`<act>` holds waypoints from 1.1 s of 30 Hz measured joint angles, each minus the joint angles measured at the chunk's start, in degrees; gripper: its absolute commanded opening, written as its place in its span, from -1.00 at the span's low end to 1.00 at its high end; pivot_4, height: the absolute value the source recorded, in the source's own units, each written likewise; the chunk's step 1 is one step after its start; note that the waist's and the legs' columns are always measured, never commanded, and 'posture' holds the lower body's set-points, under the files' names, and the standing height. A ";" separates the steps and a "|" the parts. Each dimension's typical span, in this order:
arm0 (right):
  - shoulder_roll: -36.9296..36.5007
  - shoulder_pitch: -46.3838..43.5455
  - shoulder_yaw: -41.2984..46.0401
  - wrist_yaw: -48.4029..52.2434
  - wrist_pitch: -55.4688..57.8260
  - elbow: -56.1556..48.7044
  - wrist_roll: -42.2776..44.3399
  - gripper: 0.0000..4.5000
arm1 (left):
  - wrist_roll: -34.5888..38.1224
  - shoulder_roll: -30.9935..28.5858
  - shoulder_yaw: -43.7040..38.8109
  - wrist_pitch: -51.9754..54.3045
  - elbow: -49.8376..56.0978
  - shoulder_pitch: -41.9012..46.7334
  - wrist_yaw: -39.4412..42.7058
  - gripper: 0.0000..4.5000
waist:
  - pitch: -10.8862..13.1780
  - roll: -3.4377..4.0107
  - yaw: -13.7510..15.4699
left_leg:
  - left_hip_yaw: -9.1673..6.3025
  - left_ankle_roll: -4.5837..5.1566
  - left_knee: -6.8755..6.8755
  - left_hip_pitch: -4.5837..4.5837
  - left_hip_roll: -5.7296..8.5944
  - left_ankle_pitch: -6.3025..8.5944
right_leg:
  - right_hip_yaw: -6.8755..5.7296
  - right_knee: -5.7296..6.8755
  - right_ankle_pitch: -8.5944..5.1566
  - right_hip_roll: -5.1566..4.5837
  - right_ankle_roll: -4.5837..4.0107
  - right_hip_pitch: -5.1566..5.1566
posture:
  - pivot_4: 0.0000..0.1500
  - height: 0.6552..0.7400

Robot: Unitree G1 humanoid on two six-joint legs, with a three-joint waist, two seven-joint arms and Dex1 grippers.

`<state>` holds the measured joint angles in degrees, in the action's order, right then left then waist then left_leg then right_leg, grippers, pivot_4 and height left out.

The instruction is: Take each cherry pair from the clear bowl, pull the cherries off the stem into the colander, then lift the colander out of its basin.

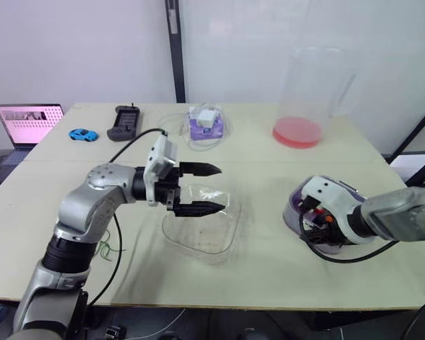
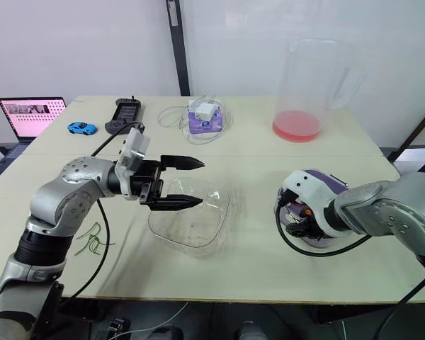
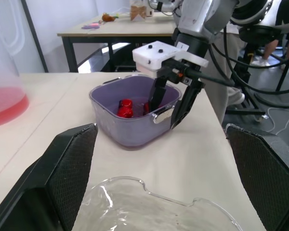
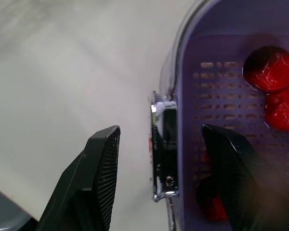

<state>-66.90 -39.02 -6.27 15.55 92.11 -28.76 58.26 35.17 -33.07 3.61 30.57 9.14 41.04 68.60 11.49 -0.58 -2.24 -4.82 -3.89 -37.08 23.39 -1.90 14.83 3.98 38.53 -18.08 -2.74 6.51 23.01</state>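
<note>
Left end effector (image 1: 221, 188) spread above clear bowl (image 1: 198, 242); right end effector (image 4: 161, 130) spread astride colander (image 4: 216, 96) wall, cherries (image 4: 269, 67) inside.

The clear bowl (image 2: 190, 225) stands upright on the desk (image 2: 255, 163), near the middle of its front half. It is transparent, with a wavy, rounded-square rim. Well apart to its right, the purple colander (image 3: 135, 95) sits upright, nested in its clear basin (image 3: 116, 131). The colander's floor is pierced with rows of small slots, and a shiny metal handle (image 4: 164, 144) is fixed at one rim. Several red cherries (image 4: 271, 69) lie close together on the colander's floor. Thin green stems (image 2: 91, 241) lie loose on the desk, to the left of the bowl.
</note>
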 measured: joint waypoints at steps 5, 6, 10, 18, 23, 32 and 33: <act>0.26 0.00 -0.31 0.29 0.00 0.32 -2.74 -0.11 | 0.00 0.00 0.00 -0.08 0.00 -0.12 -0.09 1.00 | 0.00 0.00 -0.03 | 0.00 0.00 0.00 0.00 0.00 0.00 | 0.00 0.00 0.00 0.00 0.00 0.00 | 1.00 0.84; 0.43 0.00 -0.34 0.57 0.00 0.33 -3.02 -0.30 | -0.01 0.00 0.00 -0.09 0.00 -0.13 -0.09 1.00 | 0.00 0.00 -0.03 | 0.00 0.00 0.00 0.00 0.00 0.00 | 0.00 0.00 0.00 0.01 0.00 0.00 | 1.00 0.84; 0.70 0.01 -1.19 1.85 0.00 -0.21 -3.75 -0.30 | -0.04 -0.18 0.00 -0.11 0.00 -0.41 -0.09 1.00 | 0.00 0.00 -0.01 | 0.00 0.00 0.00 0.00 0.00 0.00 | 0.00 0.00 0.00 0.00 0.00 0.00 | 1.00 0.84; 0.70 0.12 -1.05 3.47 0.00 -0.52 -4.25 -0.91 | -0.67 -0.85 0.00 -0.14 0.01 -1.04 -0.54 1.00 | 0.00 0.00 -0.01 | 0.00 0.00 0.00 0.00 0.00 0.00 | 0.00 0.01 0.00 0.00 0.00 0.01 | 1.00 0.84; 0.51 0.13 -1.12 4.04 0.01 -1.05 -5.00 -0.90 | -1.05 -0.96 0.01 -0.60 -0.01 -1.04 -0.49 1.00 | 0.00 0.00 0.00 | 0.00 0.00 0.00 0.00 0.00 0.00 | 0.00 0.01 0.00 0.00 0.00 0.01 | 1.00 0.84; -1.17 1.54 1.61 5.10 0.01 -2.59 -3.93 -0.90 | -2.07 0.05 0.24 -1.80 -1.59 -0.81 0.12 1.00 | 0.00 0.00 0.06 | 0.00 0.00 0.00 0.01 0.00 0.00 | 0.00 0.00 0.00 0.00 0.00 0.01 | 1.00 0.84; -1.36 1.73 2.27 5.13 0.01 -2.67 -3.49 -0.90 | -2.12 0.15 0.29 -2.11 -1.83 -0.75 0.25 1.00 | 0.00 0.00 0.07 | 0.00 0.00 0.00 0.01 0.00 0.00 | 0.00 0.00 0.00 0.00 0.00 0.01 | 1.00 0.84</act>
<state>-68.25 -37.29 -4.00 20.68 92.12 -31.42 54.77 33.05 -32.92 3.90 28.47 7.31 40.29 68.85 11.50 -0.58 -2.18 -4.82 -3.88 -37.08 23.40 -1.90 14.83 3.98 38.53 -18.08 -2.74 6.51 23.02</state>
